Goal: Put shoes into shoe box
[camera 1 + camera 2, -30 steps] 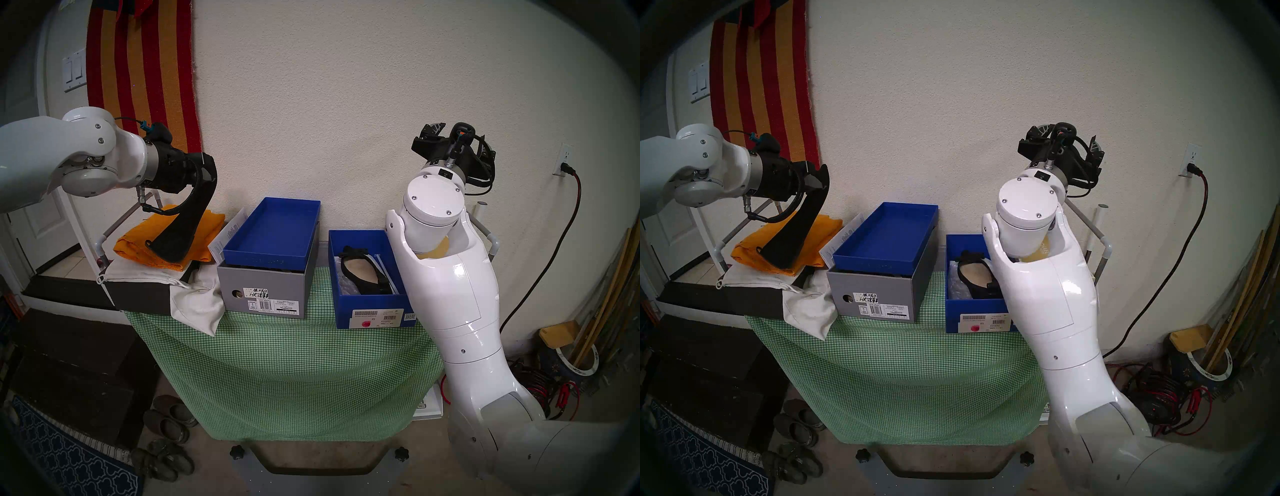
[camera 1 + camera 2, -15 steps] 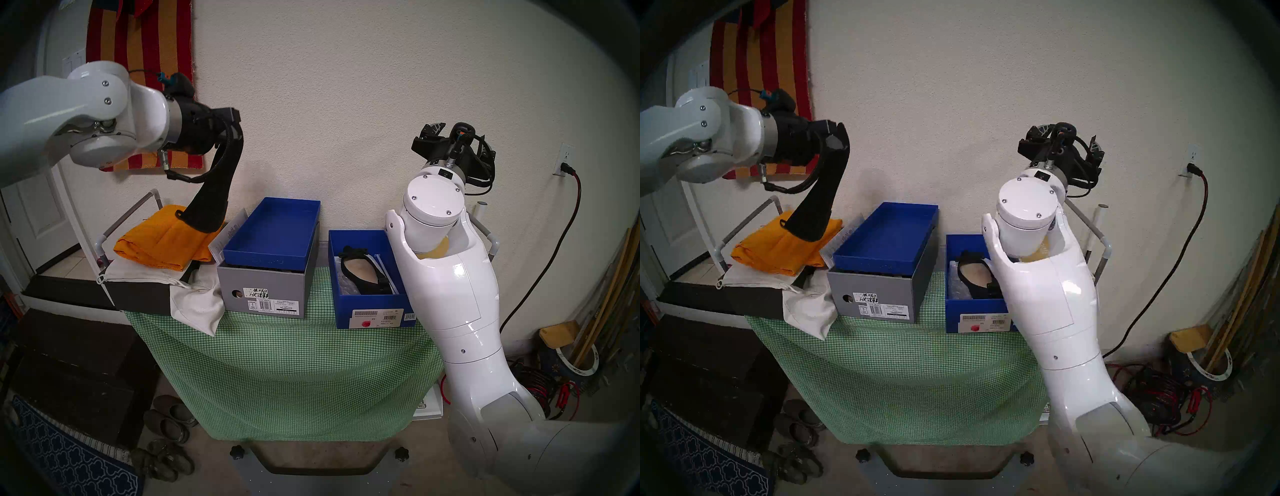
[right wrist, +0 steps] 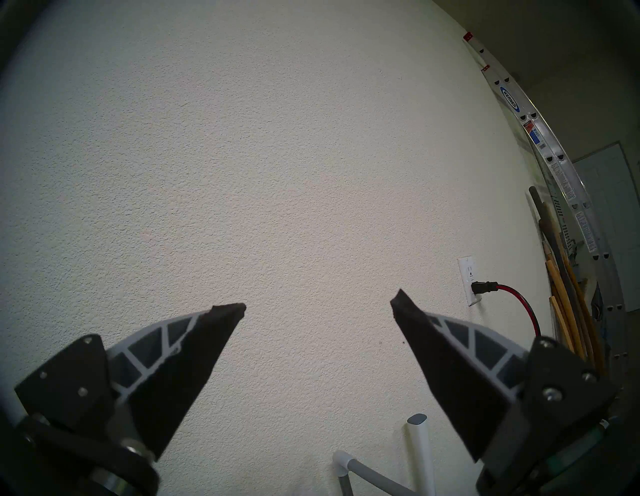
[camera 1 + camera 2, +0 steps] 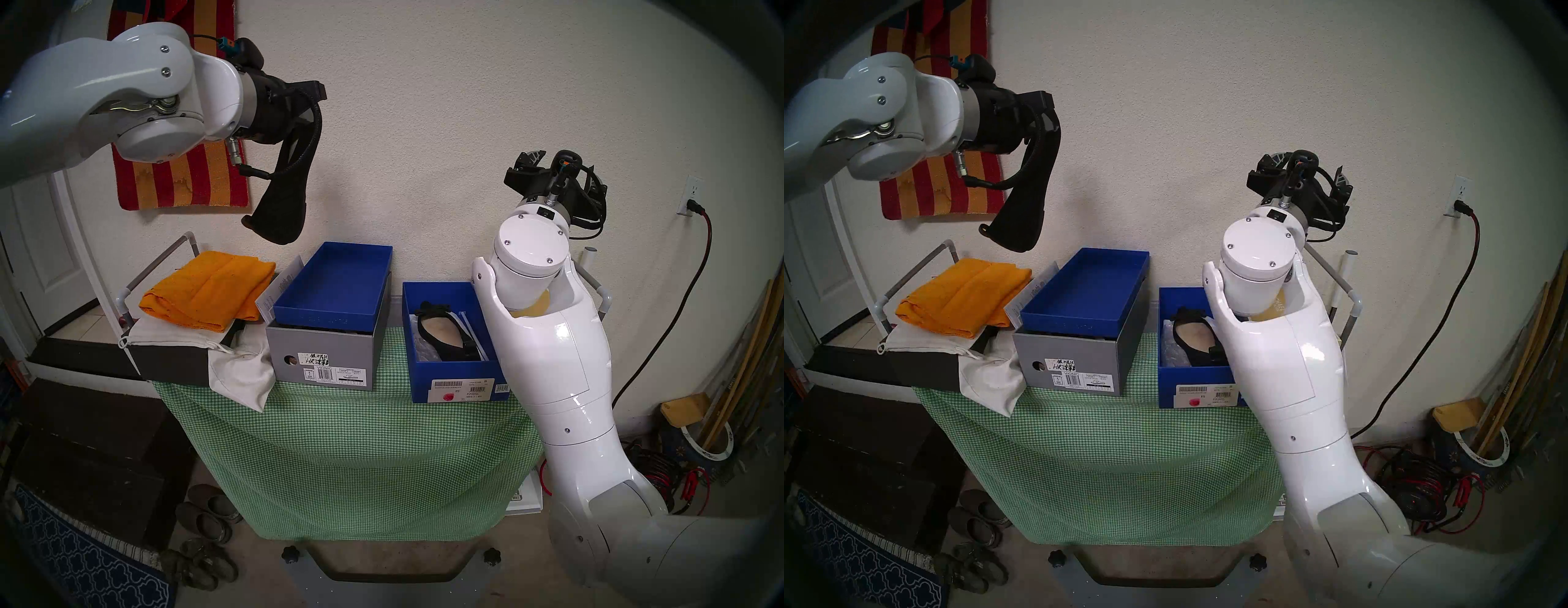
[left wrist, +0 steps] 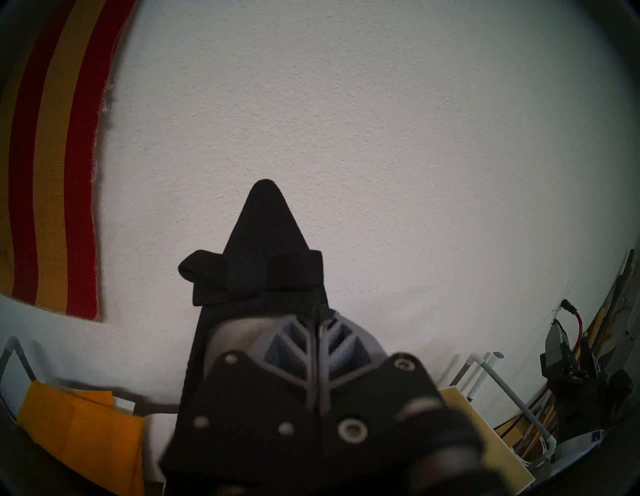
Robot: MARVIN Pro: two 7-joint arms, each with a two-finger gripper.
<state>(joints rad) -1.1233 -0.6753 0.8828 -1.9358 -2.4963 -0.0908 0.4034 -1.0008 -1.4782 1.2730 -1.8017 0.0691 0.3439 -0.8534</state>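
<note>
Shoe number two hangs from my left gripper (image 4: 297, 127), whose jaws are clenched on its rim near the toe end so that the black flat (image 4: 278, 204) dangles heel-down, high in the air above the folded orange cloth (image 4: 208, 293). In the left wrist view the fingers (image 5: 317, 350) press flat together over the shoe's rim, with the toe bow beyond them. My right gripper (image 3: 318, 308) is spread wide and empty, parked up by the wall.

The other shoe (image 4: 445, 335) already lies in the blue shoe box (image 4: 458, 386), insole up, toward its left side. I judge the job half done. To finish well, I should carry the held flat rightward, high over the grey box (image 4: 322, 356) with the blue lid (image 4: 335, 288) on top, and lower it into the free strip beside its mate, which my right arm partly hides from me. A grip at one end lets the shoe swing, so I would move slowly.

Both boxes sit on a green checked tablecloth (image 4: 360, 458). Behind is a textured cream wall with a red-and-yellow striped hanging (image 4: 182, 178); worn slip-ons (image 4: 203, 539) lie on the floor.
</note>
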